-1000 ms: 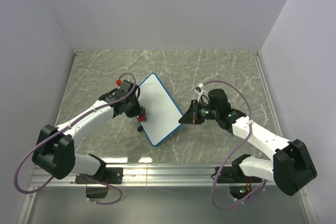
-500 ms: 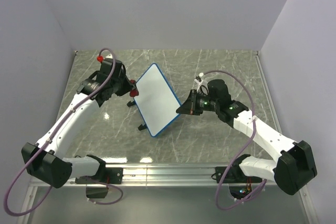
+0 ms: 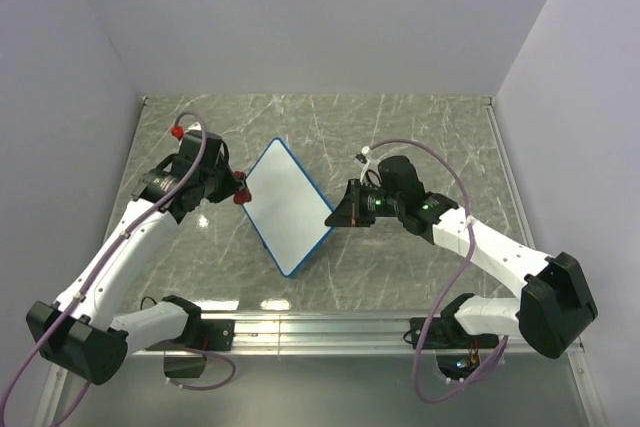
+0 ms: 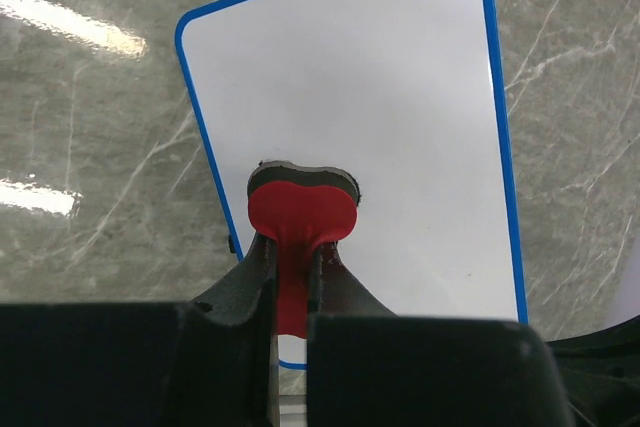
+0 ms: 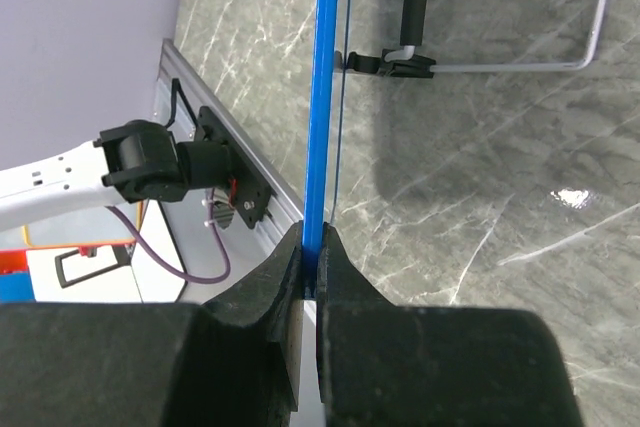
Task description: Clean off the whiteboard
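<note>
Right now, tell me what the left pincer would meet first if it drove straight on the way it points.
The white face of the whiteboard: the left pincer points its clamped red eraser at it. The gap between them is unclear.

We saw a glossy grey marble-patterned tabletop (image 3: 430, 132) with pale veins and bright glare patches. A silver aluminium rail (image 3: 320, 325) ran along its near edge. Beyond the rail, a blue-rimmed white rectangular whiteboard (image 3: 288, 207) stood tilted; we could not tell whether it touched the tabletop.
</note>
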